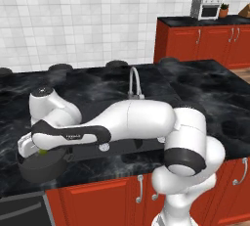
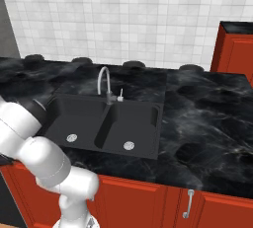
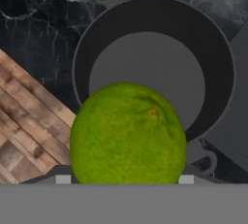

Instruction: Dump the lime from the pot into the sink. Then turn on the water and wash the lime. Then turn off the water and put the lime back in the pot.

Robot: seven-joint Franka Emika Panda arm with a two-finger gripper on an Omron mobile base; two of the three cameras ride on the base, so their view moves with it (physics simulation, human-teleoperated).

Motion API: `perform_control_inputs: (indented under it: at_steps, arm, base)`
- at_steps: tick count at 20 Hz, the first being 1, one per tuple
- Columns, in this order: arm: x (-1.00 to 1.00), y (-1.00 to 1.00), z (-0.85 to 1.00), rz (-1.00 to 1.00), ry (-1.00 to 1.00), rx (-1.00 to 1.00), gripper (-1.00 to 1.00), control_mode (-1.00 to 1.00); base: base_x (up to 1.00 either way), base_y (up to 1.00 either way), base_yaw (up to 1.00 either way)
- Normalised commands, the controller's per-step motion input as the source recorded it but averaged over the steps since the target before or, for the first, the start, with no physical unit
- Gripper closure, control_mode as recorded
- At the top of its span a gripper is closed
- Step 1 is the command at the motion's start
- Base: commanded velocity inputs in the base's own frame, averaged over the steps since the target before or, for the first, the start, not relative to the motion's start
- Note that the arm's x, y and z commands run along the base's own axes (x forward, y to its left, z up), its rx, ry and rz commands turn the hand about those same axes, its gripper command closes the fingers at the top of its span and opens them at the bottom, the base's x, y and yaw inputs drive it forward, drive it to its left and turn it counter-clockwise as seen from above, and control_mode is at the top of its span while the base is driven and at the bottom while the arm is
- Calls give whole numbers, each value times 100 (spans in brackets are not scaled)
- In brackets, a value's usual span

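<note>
My gripper (image 1: 41,150) holds the lime (image 3: 128,134) between its fingers, directly above the open mouth of the dark pot (image 3: 154,68). The pot sits below me on the black marbled counter (image 1: 205,90), near its front edge, with wood floor (image 3: 29,126) showing past that edge. Off to my side lies the black double sink (image 2: 106,123) with its gooseneck faucet (image 2: 104,81); white tiled wall (image 2: 138,19) behind, red cabinets (image 1: 107,195) beneath

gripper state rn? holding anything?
gripper: closed on the lime, holding it above the pot.
</note>
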Motion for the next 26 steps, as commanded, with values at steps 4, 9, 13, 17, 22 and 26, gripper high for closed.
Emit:
perform_control_inputs:
  at_steps: [4, 9, 13, 17, 22, 26]
  arm:
    - [0, 15, -43, 7, 0, -10, 100, -100]
    - [3, 2, -26, 5, 0, -5, 100, -100]
    - [13, 0, -12, 4, 0, -2, 100, -100]
    - [22, 0, -1, 2, 0, 0, 100, -100]
    - [20, 0, -10, 1, 0, 0, 100, -100]
    - [6, 0, -27, 1, 0, -3, 100, -100]
  base:
    - [0, 0, 0]
    - [0, 0, 0]
    - [0, 0, 0]
    - [0, 0, 0]
    - [0, 0, 0]
    - [0, 0, 0]
